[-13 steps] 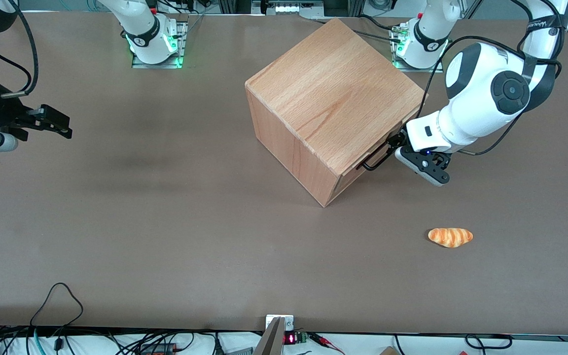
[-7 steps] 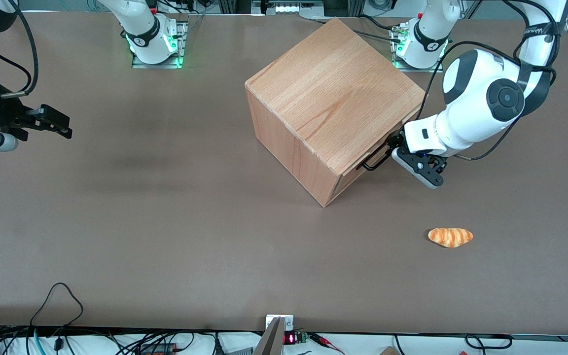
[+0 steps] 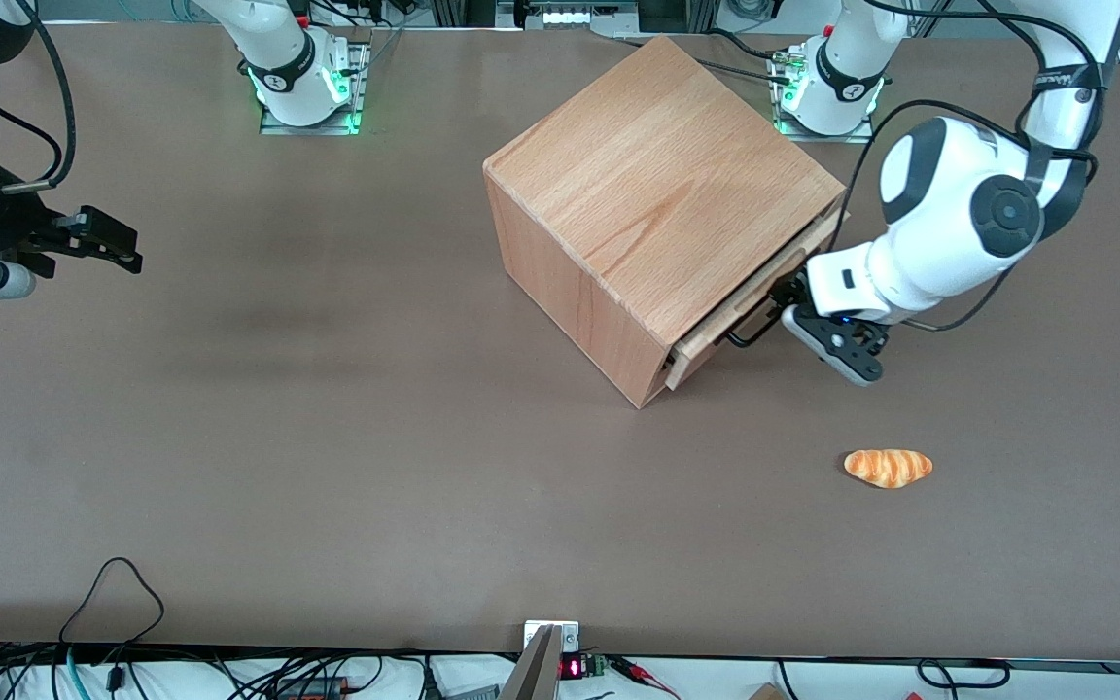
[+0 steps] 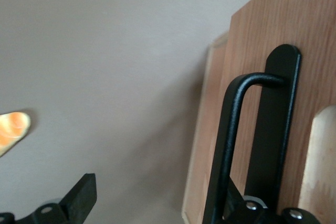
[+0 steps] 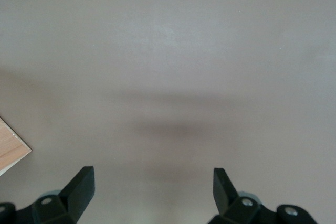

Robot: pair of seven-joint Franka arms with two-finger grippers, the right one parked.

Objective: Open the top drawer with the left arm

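Observation:
The beech cube cabinet [image 3: 647, 185] stands on the table, turned at an angle. Its top drawer [image 3: 745, 303] sticks out a little from the cabinet front, and its black wire handle [image 3: 752, 331] faces the working arm. My left arm [image 3: 949, 209] reaches down in front of the drawer. Its black gripper [image 3: 793, 319] is at the handle, fingers spread apart. In the left wrist view the handle [image 4: 231, 129] runs along the drawer front [image 4: 262, 19] and covers one finger. The other finger [image 4: 79, 200] stands well apart over bare table. The gripper [image 4: 157, 211] is open, hooked at the handle, not clamped.
A toy croissant [image 3: 889, 467] lies on the table, nearer the front camera than the gripper, and shows in the left wrist view [image 4: 11, 129]. The arm bases [image 3: 827, 83] stand at the table's edge farthest from the camera.
The drawer has slid a little out of the cabinet. The gripper has moved with the handle, away from the cabinet front and slightly nearer the front camera.

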